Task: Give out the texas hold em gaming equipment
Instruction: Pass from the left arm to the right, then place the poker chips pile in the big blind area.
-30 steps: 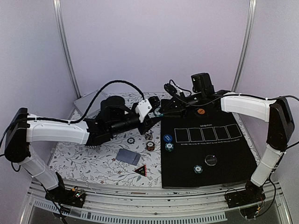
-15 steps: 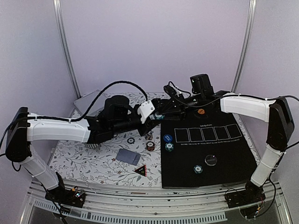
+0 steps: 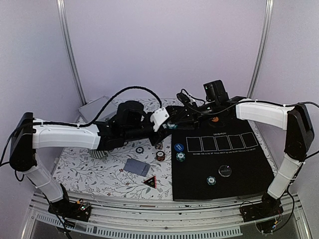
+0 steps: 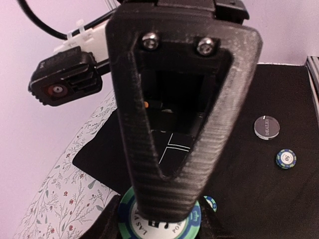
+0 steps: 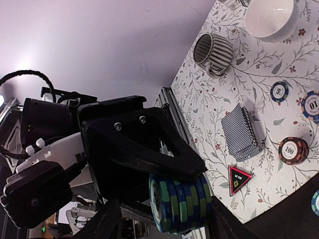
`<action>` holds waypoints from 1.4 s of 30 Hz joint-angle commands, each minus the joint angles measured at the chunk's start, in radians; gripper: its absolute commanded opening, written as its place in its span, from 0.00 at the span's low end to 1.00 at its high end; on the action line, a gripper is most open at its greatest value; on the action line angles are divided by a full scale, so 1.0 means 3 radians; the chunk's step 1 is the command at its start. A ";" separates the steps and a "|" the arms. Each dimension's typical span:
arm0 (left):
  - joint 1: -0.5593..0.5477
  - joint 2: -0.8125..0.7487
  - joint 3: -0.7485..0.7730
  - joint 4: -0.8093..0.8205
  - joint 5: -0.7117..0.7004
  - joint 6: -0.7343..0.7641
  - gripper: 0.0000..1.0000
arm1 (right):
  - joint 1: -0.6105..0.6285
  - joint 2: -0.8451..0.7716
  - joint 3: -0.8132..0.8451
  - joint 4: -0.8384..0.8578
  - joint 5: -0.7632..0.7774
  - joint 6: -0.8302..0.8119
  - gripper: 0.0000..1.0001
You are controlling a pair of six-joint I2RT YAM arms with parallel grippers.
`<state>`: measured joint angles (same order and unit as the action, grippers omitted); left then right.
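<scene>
A stack of green-and-blue striped poker chips [image 5: 182, 201] hangs in the air over the far left corner of the black mat [image 3: 239, 159]. My left gripper [image 3: 167, 123] is shut on the stack by its rim; its front chip [image 4: 159, 221] shows between my fingers in the left wrist view. My right gripper [image 3: 174, 117] is open, with a finger on either side of the stack [image 5: 164, 219]; one touches its end face. On the table lie grey-blue cards [image 3: 136, 167], a blue button [image 3: 179, 147], a teal chip [image 3: 180, 157], a red-brown chip [image 3: 160, 155] and a black dealer disc [image 3: 225, 171].
An orange chip [image 3: 214, 119] and a white-centred chip [image 3: 211, 180] lie on the mat. A red-edged triangle marker [image 3: 149, 181] lies near the cards. A striped mug [image 5: 213, 52] and a white bowl [image 5: 271, 17] stand on the flowered cloth. A silver case [image 3: 92, 107] is at the back left.
My left arm has barely moved, keeping the chip stack at the right gripper. The right arm has barely moved.
</scene>
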<state>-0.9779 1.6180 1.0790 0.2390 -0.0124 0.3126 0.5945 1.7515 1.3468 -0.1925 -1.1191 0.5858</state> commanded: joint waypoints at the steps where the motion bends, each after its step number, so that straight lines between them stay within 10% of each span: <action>1: -0.0031 0.0021 0.0120 -0.0021 -0.0014 -0.0034 0.00 | 0.0019 0.0050 0.0033 -0.0107 0.0059 -0.0123 0.51; 15: -0.0029 0.0013 0.0132 -0.0120 0.0008 -0.0033 0.00 | -0.0070 0.0108 0.0039 -0.0143 0.0052 -0.0173 0.03; 20: -0.0026 -0.0037 0.0075 -0.0068 -0.0191 -0.0101 0.96 | -0.0278 0.0124 0.0082 -0.0136 0.0004 -0.0203 0.02; 31: 0.0134 -0.0480 -0.0312 -0.0257 -0.0386 -0.0427 0.98 | -0.1396 0.0716 0.0309 0.0124 0.0353 -0.0156 0.02; 42: 0.0190 -0.0793 -0.0534 -0.0437 -0.0532 -0.0574 0.98 | -0.1586 0.1726 0.0911 0.0150 0.0687 0.0007 0.02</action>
<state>-0.9367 1.4136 0.9348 0.1326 -0.1513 0.1646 0.1081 2.2341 1.5608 -0.1753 -0.9352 0.5674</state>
